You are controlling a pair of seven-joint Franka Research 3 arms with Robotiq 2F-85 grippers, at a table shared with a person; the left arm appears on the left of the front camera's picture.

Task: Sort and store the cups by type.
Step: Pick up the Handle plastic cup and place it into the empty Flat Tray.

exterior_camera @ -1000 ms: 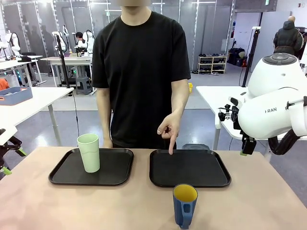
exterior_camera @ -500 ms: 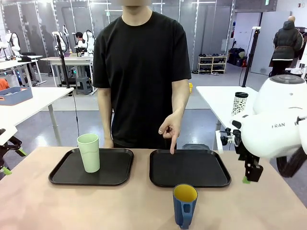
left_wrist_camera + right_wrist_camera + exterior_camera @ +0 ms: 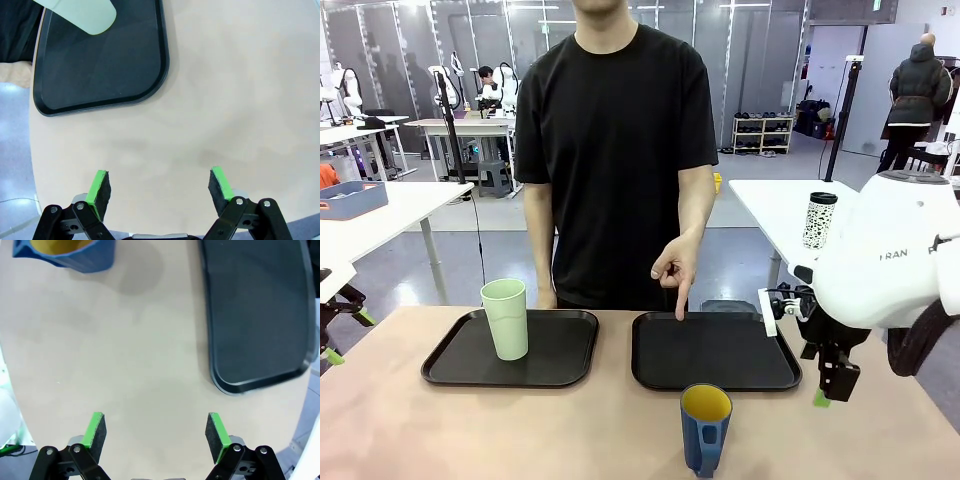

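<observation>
1. Green-padded right fingers (image 3: 96,432) stand released and wide apart, grasping nothing. Bare counter (image 3: 125,365) lies under the gap between them.
2. Dark blue mug (image 3: 85,260), yellow inside, stands upright on the counter. In the right wrist view it sits well ahead of the right fingers, off toward the left-hand finger, with no contact.
3. Black right tray (image 3: 260,315) lies flat on the counter ahead of the right-hand finger. The mug stands outside this tray, near its edge; in the front view the mug's handle faces the camera.
4. Left fingers (image 3: 100,187) are likewise released and spread over bare counter, grasping nothing.
5. Pale green tumbler (image 3: 85,15) stands upright on the black left tray (image 3: 165,60). In the left wrist view it sits far ahead of the left fingers, on the left-hand finger's side. One rounded corner of this tray lies nearer, ahead of the gap.
6. Person's hand (image 3: 672,268) hangs at the far side of the counter, well beyond the right fingers. Its index finger points down at the far rim of the right tray.
</observation>
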